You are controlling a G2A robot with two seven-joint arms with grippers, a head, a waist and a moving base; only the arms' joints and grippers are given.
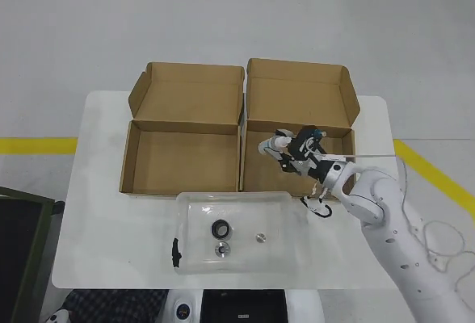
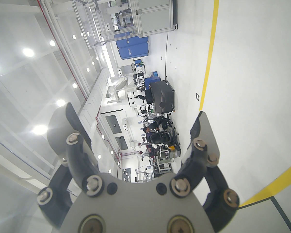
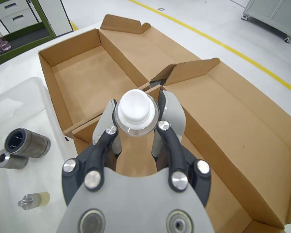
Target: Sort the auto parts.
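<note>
White table [image 1: 100,202], right hand [image 3: 137,101] clamping white-capped clear round part [image 3: 135,113], left hand [image 2: 135,111] spread wide

Bright, flat overhead light on the table [image 1: 100,242], no hard shadows. Only soft shade along the inner walls of the cardboard boxes [image 1: 181,161] on it. Faint sheen on the clear bin [image 1: 282,206] at the table's robot-side edge. Left wrist view: ceiling lamps [image 2: 28,52] blown out, flare haze round them; yellow floor line [image 2: 209,49] bows from wide-lens distortion. Small glints on the clear-domed part [image 3: 137,117] above the table
</note>
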